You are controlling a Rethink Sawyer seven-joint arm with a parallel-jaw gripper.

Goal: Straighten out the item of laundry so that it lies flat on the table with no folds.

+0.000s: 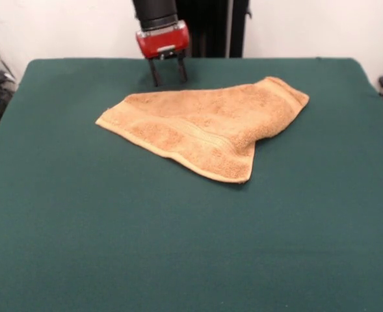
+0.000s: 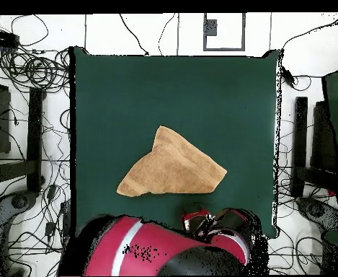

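Behind the folded orange-tan terry towel (image 1: 207,127) on the dark green felt counter (image 1: 178,247), the red-and-black gripper (image 1: 168,78) is hovering, fingers (image 1: 155,73) apart and empty, seemingly positioning for a grasp.

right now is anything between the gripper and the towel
No. In the front view only bare green table shows between the open gripper and the towel.

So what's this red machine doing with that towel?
The arm's gripper hangs open just behind the orange-tan towel, not touching it. The towel lies near the middle of the green table, folded over on itself into a rough triangle rather than spread flat. It has yet to be straightened out.
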